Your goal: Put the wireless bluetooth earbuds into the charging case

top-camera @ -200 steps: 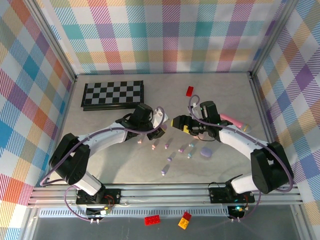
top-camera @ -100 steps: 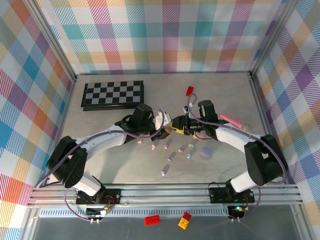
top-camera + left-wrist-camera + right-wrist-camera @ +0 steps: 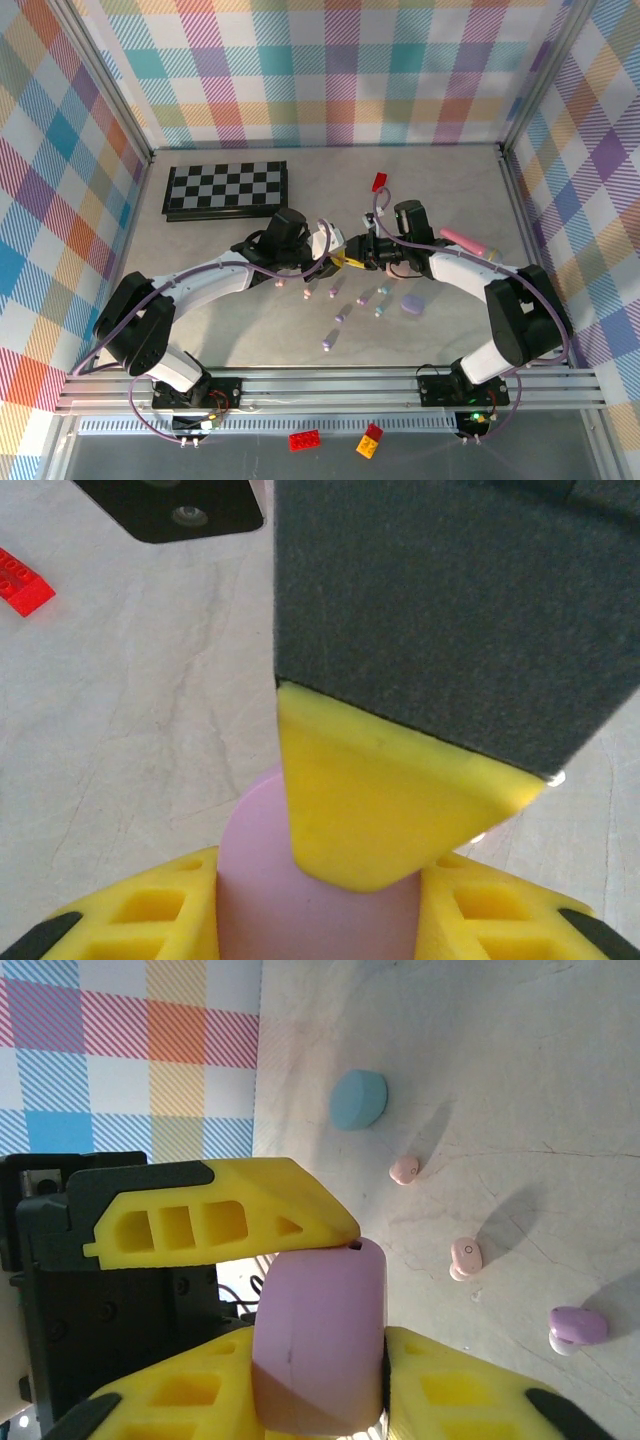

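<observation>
Top view, containers: the left fingers (image 3: 332,254) and right fingers (image 3: 355,258) meet tip to tip over the middle of the worktop (image 3: 230,320). A purple case (image 3: 412,305) lies shut to their near right.
Top view, earbuds: the earbuds (image 3: 328,342) lie loose and scattered on the worktop, just on the near side of the fingers.
Top view, room: the worktop is pale and veined. A chessboard (image 3: 227,188) lies far left and a far red brick (image 3: 380,181) sits beyond the fingers. Plaid walls (image 3: 330,70) stand on three sides.
Left wrist view, container: the pink case (image 3: 300,900) is clamped between the left fingers, and one right finger presses flat on its face. Its inside cannot be seen.
Left wrist view, surface: the far red brick lies at upper left on bare worktop.
Right wrist view, container: the right fingers are clamped on the sides of the pink case, and a left finger crosses its top end.
Right wrist view, surface: a blue case (image 3: 358,1098) lies near the foot of the plaid wall. Two pink earbuds and one purple one lie near it.
</observation>
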Controlling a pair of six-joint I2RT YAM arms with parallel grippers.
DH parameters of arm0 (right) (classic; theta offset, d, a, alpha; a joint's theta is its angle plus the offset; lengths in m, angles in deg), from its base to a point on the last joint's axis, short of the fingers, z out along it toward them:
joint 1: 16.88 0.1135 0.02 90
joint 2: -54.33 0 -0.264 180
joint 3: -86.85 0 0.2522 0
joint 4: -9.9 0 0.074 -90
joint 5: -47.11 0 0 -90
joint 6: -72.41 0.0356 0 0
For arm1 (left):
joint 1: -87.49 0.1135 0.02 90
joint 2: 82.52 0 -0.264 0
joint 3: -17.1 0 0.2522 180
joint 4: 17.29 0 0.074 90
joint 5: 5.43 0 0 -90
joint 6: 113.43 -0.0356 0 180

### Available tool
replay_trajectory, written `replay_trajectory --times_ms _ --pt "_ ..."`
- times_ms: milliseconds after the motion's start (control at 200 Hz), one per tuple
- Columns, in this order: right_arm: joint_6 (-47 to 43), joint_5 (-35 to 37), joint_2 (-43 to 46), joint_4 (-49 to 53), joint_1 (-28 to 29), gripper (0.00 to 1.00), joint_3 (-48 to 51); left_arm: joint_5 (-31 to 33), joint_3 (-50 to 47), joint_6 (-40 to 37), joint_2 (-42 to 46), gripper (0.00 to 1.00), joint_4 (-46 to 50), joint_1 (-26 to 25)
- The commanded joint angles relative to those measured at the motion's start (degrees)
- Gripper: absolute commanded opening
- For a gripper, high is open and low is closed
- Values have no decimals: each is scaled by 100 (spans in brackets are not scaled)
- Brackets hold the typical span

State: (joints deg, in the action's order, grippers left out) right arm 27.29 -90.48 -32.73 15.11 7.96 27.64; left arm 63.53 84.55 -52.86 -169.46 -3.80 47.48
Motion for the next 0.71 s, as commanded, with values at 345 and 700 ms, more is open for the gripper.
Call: replay_trajectory --times_ms 345,700 --pt "828 -206 372 -1045 -216 20 218 158 -737 1064 388 91 -2241 -76" --pt "2166 -907 843 -2661 -784 19 668 -86 -1788 2497 111 98 -6135 32"
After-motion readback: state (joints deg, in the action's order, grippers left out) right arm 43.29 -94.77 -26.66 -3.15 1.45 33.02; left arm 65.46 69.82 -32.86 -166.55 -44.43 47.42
